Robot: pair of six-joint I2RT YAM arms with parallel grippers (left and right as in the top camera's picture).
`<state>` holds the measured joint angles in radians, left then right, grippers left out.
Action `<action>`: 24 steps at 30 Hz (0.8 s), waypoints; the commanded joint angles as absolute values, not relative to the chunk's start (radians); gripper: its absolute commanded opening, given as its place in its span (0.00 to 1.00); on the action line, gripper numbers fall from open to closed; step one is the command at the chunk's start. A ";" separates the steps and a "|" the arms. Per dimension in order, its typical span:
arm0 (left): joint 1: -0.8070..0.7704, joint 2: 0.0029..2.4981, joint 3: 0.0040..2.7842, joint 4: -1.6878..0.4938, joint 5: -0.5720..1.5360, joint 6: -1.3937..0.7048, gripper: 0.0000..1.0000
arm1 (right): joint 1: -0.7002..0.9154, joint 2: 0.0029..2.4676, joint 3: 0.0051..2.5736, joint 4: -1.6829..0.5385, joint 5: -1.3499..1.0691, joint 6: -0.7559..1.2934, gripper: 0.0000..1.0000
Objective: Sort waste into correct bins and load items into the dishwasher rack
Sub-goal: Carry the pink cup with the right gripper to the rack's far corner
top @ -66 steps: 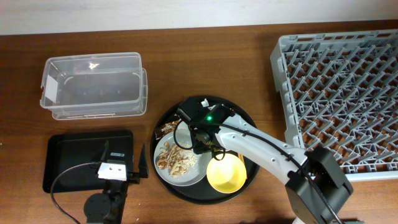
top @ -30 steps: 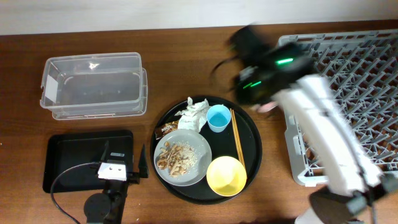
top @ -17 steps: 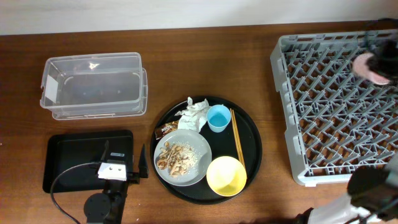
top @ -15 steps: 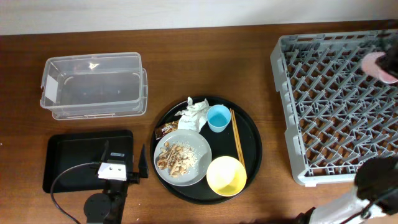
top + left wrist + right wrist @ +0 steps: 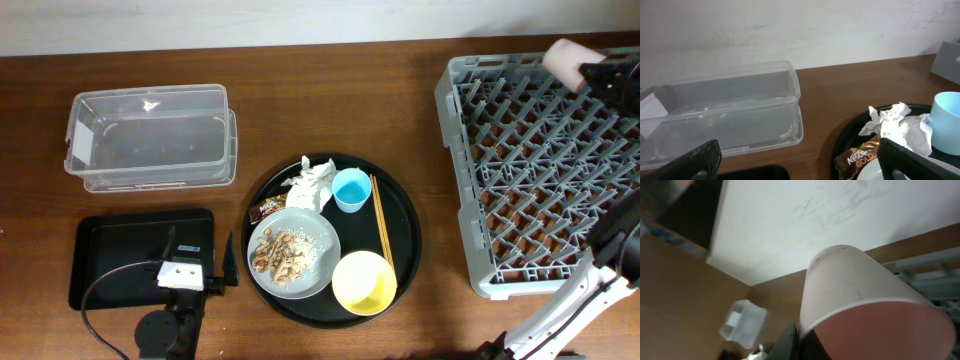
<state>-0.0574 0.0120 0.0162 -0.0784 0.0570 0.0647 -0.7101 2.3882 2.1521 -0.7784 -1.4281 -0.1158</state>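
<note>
One pink plastic cup [image 5: 563,58] gripped by right claw [image 5: 590,70], above far rim of square grey plastic rack [image 5: 455,150].
Left claw [image 5: 799,150] spread wide.

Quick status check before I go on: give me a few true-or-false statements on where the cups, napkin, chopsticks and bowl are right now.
1. The blue cup stands on the round black tray. True.
2. The pink cup stands on that tray too. False: the right jaws hold it at the far edge of the rack.
3. The napkin is in the clear tub. False: it lies on the tray beside the blue cup.
4. The chopsticks lie on the tray. True.
5. The yellow bowl is in the rack. False: it is on the tray.
</note>
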 commanded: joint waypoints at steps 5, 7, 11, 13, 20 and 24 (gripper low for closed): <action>-0.052 0.006 0.008 -0.076 0.072 0.081 0.99 | -0.701 2.431 2.152 -0.816 -1.298 0.005 0.07; -0.052 0.006 0.008 -0.076 0.072 0.081 0.99 | -0.699 2.431 2.151 -0.838 -1.299 -0.044 0.06; -0.052 0.006 0.008 -0.076 0.072 0.081 0.99 | -0.683 2.431 2.143 -0.879 -1.287 -0.101 0.07; -0.052 0.006 0.008 -0.076 0.072 0.081 0.99 | -0.678 2.431 2.143 -0.887 -1.265 -0.100 0.07; -0.052 0.006 0.008 -0.076 0.072 0.081 1.00 | -0.672 2.433 2.137 -0.905 -1.216 -0.132 0.09; -0.052 0.006 0.008 -0.076 0.072 0.081 0.99 | -0.674 2.436 2.130 -0.938 -1.133 -0.134 0.10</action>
<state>-0.0574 0.0120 0.0162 -0.0788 0.0570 0.0643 -0.6811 2.4268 2.1468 -0.9146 -1.2144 -0.1123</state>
